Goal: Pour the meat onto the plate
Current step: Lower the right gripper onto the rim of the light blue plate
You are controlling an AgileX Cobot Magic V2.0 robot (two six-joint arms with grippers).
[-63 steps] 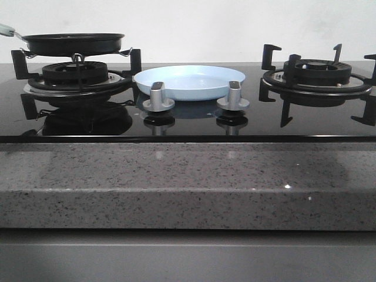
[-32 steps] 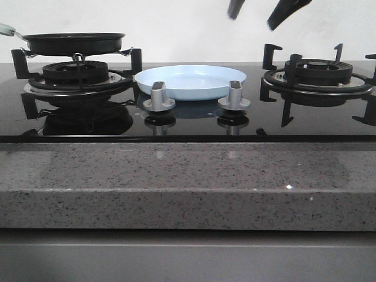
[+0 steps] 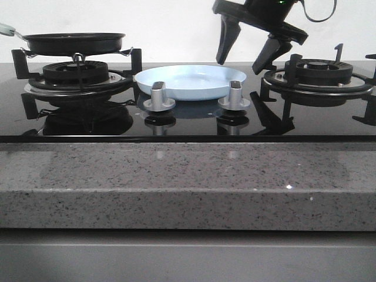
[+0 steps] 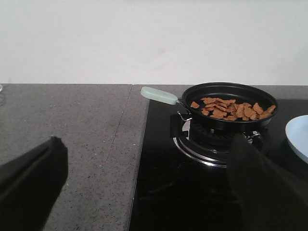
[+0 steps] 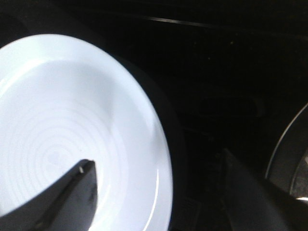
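Right claw open above plate rim; plate pale blue, bare.

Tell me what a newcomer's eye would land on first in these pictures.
First, the right gripper, black and open, hanging above the right edge of the pale blue plate at the middle of the black glass stove. Next, the black frying pan on the left burner, holding a heap of orange-brown meat, its pale handle pointing away from the plate. The plate is bare.
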